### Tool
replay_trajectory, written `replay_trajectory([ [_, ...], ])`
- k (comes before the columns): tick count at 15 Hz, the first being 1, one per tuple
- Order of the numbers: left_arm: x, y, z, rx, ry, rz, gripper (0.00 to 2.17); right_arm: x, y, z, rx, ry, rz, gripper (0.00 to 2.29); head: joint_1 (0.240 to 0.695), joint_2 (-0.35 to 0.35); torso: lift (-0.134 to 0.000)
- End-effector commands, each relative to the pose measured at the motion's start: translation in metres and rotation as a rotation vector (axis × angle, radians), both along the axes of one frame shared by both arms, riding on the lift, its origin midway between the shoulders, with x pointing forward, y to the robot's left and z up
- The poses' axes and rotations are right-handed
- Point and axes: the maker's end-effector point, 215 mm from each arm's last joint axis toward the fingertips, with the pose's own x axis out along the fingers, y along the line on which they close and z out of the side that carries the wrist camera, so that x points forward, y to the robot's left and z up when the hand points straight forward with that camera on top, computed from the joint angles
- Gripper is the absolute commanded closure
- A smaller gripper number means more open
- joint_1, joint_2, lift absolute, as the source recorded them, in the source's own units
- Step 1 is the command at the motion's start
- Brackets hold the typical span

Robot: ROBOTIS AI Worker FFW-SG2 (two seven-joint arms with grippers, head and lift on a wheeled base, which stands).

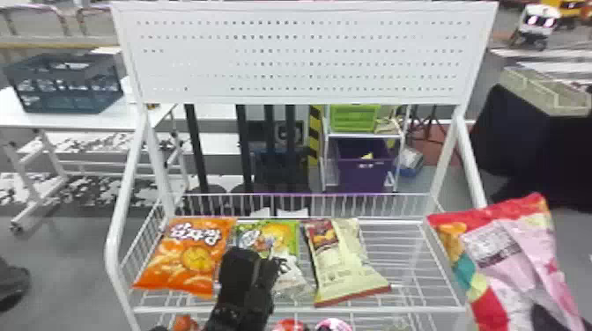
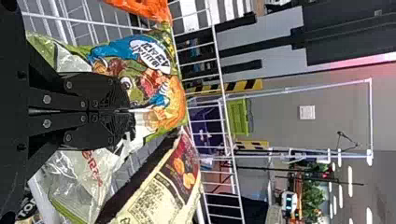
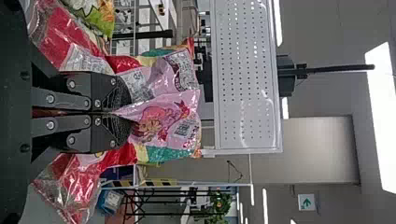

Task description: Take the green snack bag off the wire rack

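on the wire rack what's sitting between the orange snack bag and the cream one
In the head view, the green snack bag lies between the orange bag and cream bag; the left wrist view shows the left gripper pinching it.

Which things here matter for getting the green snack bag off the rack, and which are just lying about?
Job:
green snack bag, pinched by the left hand
wire rack, beneath it

Not the job:
orange bag and cream bag, on the rack
pink bag, though the right hand holds it
dark crate and purple bin, behind
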Motion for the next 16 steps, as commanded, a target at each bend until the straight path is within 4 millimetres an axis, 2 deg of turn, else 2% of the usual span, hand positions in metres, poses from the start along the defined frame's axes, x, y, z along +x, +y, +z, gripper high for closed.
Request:
replay_trajectory([
  [1,-0.007,0.012,0.029,-0.021,-0.054,0.014,2.15,0.0,0.0,0.0,0.001,0.0,-0.001,2.24,0.499,0.0,0.0],
  [3,-0.017,0.03,0.054,-0.026,-0.101,0.036,2.15,0.0,0.0,-0.001,0.001,0.003,-0.001,2.24,0.499,0.0,0.0],
  [5,-0.036,0.048,0.081,-0.053,-0.152,0.053,2.15,0.0,0.0,-0.001,0.001,0.003,-0.001,2.24,0.499,0.0,0.0],
  [7,-0.06,0.067,0.099,-0.087,-0.182,0.074,2.15,0.001,0.0,-0.001,0.003,0.002,-0.002,2.24,0.499,0.0,0.0],
  [10,-0.093,0.091,0.105,-0.093,-0.204,0.097,2.15,0.001,0.001,-0.001,0.004,0.001,-0.001,2.24,0.499,0.0,0.0],
  [13,-0.125,0.122,0.123,-0.11,-0.276,0.129,2.15,0.002,0.001,-0.001,0.004,-0.001,0.001,2.24,0.499,0.0,0.0],
  [16,-0.153,0.145,0.147,-0.147,-0.349,0.161,2.15,0.002,0.001,-0.001,0.003,0.001,0.002,2.24,0.499,0.0,0.0],
])
